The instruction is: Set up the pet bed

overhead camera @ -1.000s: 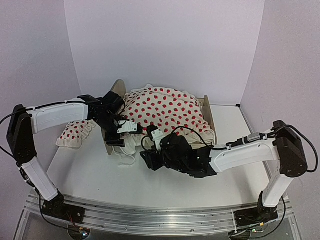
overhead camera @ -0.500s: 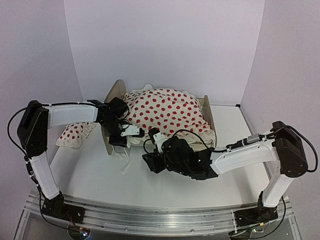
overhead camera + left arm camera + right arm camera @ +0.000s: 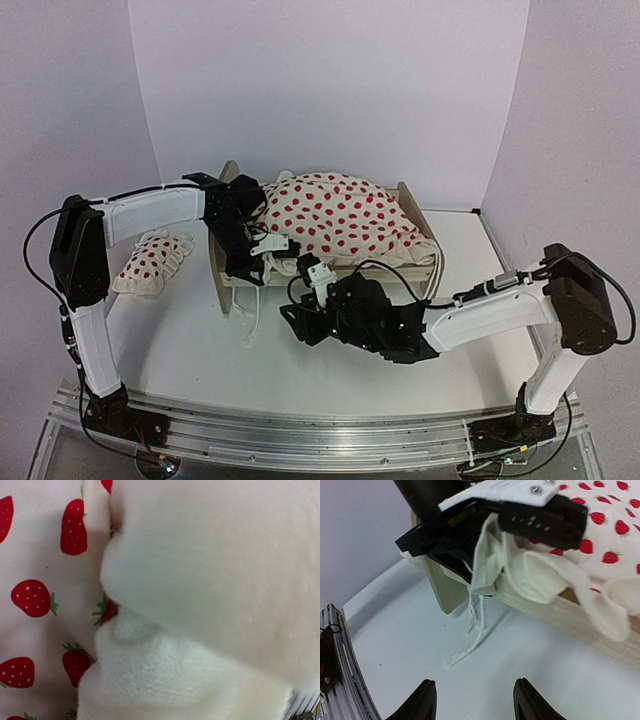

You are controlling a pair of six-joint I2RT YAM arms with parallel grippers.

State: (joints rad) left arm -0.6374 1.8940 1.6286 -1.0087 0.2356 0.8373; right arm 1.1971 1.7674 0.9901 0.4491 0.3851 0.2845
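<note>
Your left hand (image 3: pixel 268 246) is clamping down, grasping the ruffle of the white strawberry-dotted blanket (image 3: pixel 340 215) at the near corner of the light-wood pet bed (image 3: pixel 224 288). The bed beneath is swinging askew, but spreading looks next. Your right hand (image 3: pixel 476 697) is hovering released before the bed.

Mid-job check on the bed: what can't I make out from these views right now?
Mattress: top view, the blanket covers it entirely.
Left gripper fingertips: the left wrist view is filled by blurred white cloth; the right wrist view shows the ruffle pinched, not how deep.
Right gripper: top view, its fingers hide under its own wrist.
Pet bed far rail: top view, behind the blanket heap.
</note>
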